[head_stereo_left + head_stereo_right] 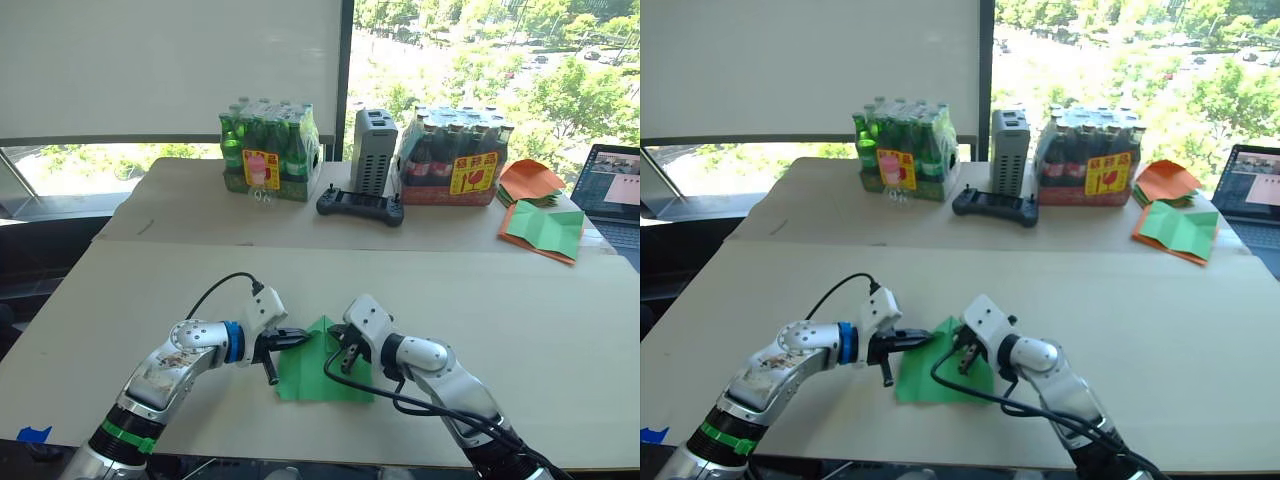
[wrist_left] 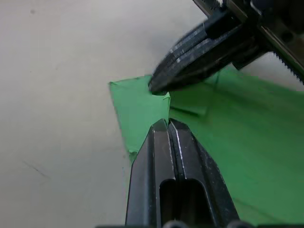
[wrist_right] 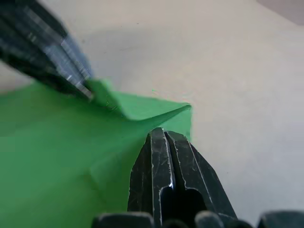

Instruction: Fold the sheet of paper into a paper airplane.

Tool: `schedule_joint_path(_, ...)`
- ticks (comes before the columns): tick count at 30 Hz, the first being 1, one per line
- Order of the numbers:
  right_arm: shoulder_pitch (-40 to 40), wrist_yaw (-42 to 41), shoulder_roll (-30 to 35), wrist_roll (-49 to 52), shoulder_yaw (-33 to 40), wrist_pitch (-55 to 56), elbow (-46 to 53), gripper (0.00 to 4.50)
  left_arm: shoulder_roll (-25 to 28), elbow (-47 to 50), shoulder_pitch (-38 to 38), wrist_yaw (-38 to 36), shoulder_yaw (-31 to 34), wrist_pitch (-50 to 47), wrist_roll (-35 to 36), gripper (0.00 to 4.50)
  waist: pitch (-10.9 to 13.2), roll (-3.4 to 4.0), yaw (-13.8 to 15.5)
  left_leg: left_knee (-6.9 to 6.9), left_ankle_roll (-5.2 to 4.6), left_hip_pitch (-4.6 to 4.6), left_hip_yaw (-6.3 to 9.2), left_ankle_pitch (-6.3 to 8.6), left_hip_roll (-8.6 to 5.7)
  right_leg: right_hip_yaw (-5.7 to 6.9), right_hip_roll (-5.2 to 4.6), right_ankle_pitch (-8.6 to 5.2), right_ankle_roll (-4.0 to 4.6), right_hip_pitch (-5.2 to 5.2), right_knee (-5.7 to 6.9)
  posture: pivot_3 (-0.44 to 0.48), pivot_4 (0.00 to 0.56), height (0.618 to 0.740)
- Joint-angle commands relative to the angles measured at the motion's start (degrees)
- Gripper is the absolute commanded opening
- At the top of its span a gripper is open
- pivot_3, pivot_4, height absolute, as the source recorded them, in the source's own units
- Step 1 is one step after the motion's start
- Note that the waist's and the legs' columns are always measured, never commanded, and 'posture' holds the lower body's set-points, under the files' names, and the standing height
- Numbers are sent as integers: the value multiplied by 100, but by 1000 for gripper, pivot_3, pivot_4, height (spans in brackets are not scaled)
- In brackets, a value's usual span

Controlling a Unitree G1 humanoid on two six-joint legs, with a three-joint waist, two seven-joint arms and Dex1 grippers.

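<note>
Sheet of paper (image 1: pixel 322 368) lies flat on the table (image 1: pixel 520 320), lower centre of the left eye frame, btwn both arms. It's partly folded: far edge comes to a peak w/ sloped sides, so nose folds look begun, but it's far from a dart yet.

Left gripper (image 1: pixel 293 339) reaches in from the frame's left, fingers pressed together on the paper's upper-left edge; in the left wrist view its tips meet at a small raised flap. Prob. pinching that corner to carry it over or to hold the layer down.

Right gripper (image 1: pixel 345 352) comes from the frame's right, fingers closed too, tips down on the paper near the peak. Whether it grips a layer or just presses, can't tell; pressing to pin the sheet seems likelier.

Upper part of frame, well apart: two shrink-wrapped bottle packs (image 1: pixel 270 150), a black controller (image 1: pixel 360 206), orange/green paper stack (image 1: pixel 540 205) at upper right. None involved.

Risk: thin paper could slide or tear if the arms pull apart.
</note>
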State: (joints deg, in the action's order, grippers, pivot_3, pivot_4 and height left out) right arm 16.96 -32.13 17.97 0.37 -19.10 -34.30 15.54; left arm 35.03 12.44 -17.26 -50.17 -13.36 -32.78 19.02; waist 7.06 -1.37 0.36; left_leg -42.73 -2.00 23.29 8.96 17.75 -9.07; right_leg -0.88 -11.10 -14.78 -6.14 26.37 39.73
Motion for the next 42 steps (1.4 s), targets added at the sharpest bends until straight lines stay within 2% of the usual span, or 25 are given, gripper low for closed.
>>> schedule_joint_path(1, 168, 25, -97, 133, 159, 51, 50, 0, 46, 34, -50, -37, 21, 152, -135, 23, 4, 0, 5, 0, 0, 0, 1, 0, 0, 1, 0, 0, 0, 0, 0, 0, 150, 675)
schedule_joint_path(16, 699, -7, -356, -57, -171, 606, -829, 0, 359, 173, 122, -400, -258, 787, -729, 23, 21, 16, -36, 1, 0, 1, 1, 0, 0, 2, 0, 0, 0, 3, 2, 0, 150, 675)
schedule_joint_path(30, 518, -13, -269, -337, -464, 603, -872, 0, 254, 33, 139, -414, -184, 867, -854, 23, 23, 20, -54, 0, 0, 0, 2, 0, -1, 2, 0, 0, 0, 3, 5, 0, 150, 675)
schedule_joint_path(34, 430, 25, -270, -413, -509, 654, -965, 0, 231, 160, 167, -447, 105, 602, -521, 1140, 23, 20, -57, 0, 0, -1, 2, 0, -1, 2, 0, 0, 0, 3, 6, 0, 150, 675)
schedule_joint_path(37, 376, 52, -262, -496, -540, 711, -994, 0, 180, 209, 46, -423, 590, -102, 80, 2051, 23, 20, -73, 0, 0, -2, 2, 0, 0, 2, 1, 0, 0, 5, 12, 0, 150, 675)
schedule_joint_path(42, 372, 99, -284, -590, -571, 749, -998, 0, 120, 176, -251, -403, 1235, -1078, 946, 2051, 23, 20, -106, -2, 1, -5, 5, -1, 0, 3, 2, 0, -1, 2, 14, 0, 150, 675)
